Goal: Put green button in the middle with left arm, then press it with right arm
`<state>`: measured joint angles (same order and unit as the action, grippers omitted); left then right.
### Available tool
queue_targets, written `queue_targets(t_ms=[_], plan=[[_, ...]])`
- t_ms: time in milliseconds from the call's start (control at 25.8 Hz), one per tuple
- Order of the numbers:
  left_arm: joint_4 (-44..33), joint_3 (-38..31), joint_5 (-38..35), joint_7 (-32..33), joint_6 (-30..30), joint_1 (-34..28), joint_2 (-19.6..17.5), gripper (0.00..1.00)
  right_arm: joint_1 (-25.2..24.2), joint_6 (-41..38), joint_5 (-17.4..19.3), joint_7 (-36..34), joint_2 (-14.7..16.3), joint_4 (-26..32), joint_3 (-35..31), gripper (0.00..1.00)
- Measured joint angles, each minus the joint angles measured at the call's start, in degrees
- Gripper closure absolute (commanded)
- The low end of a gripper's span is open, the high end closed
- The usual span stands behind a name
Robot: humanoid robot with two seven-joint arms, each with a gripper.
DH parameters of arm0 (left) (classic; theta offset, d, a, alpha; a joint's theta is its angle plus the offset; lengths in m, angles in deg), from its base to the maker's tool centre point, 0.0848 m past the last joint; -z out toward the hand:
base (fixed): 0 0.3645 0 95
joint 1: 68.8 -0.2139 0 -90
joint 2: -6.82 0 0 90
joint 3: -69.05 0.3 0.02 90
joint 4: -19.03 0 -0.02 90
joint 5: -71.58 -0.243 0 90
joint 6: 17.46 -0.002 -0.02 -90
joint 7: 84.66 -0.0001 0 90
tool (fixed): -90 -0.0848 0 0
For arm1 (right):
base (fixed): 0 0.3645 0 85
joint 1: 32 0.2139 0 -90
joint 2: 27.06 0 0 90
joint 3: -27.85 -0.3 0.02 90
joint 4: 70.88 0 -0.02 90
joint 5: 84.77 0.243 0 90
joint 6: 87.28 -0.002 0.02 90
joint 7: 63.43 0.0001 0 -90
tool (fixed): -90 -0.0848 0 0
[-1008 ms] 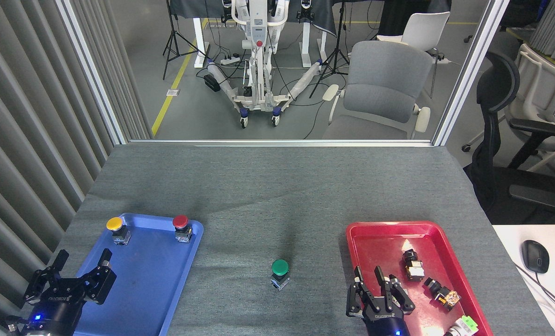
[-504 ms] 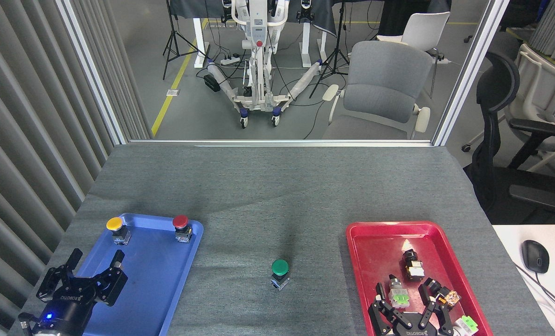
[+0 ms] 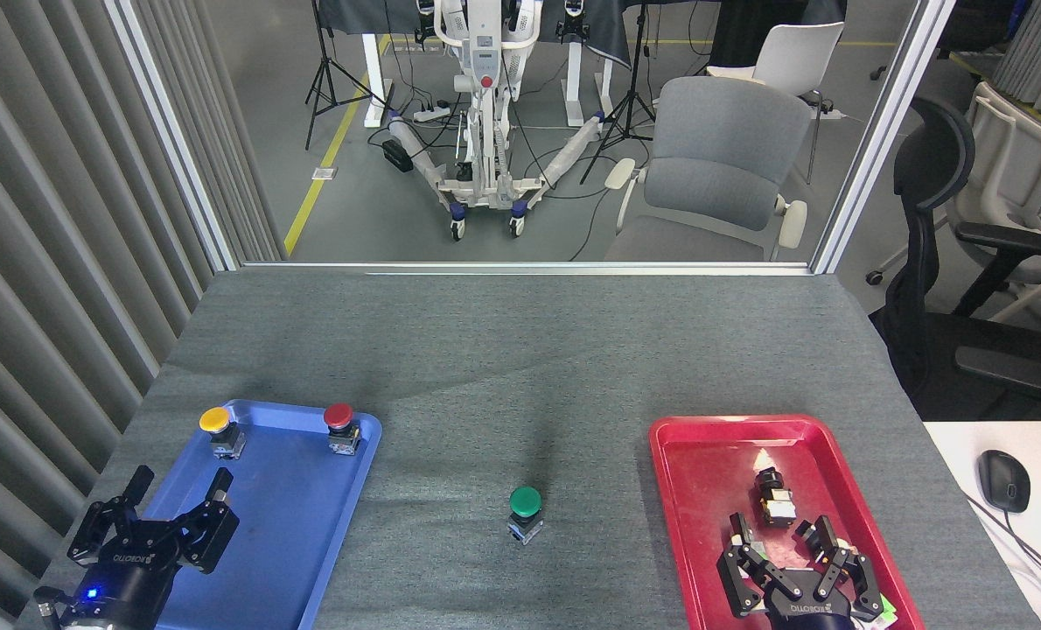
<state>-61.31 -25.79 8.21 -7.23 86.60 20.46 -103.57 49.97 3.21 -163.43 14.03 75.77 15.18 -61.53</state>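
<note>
The green button (image 3: 525, 512) stands upright on the bare grey cloth of the surface (image 3: 520, 350), in the middle (image 3: 503, 455) between the two trays and touching neither, its dark domed cap above a small square metal base. To its left lies the blue tray (image 3: 284, 534), with a yellow-capped button (image 3: 220, 430) and a red-capped button (image 3: 340, 426) standing along its far edge, apart from each other. The left pincer (image 3: 179, 507) hangs low over the near left corner of that tray, its fingers spread wide with nothing between them, well away from the green button. On the other side sits the red tray (image 3: 704, 464), holding a small black-and-silver switch (image 3: 774, 499) near its middle. The right pincer (image 3: 783, 547) is over the near part of the red tray, its dark fingers parted and pointing away from the robot; small parts lie close under and around them, and I cannot tell from here whether it grips any of them. A bit of light green shows just at the bottom edge beside its body. Beyond the far edge of the surface stands a grey office chair (image 3: 717, 166) on the floor
</note>
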Motion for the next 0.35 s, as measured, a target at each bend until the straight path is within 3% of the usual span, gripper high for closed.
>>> queue_targets(t_ms=[349], plan=[[0.62, 0.0, 0.07, -0.18, -0.09, 0.03, 0.15, 0.0, 0.17, 1.63, 0.68, 0.12, 0.05, 0.24, 0.07, 0.0]])
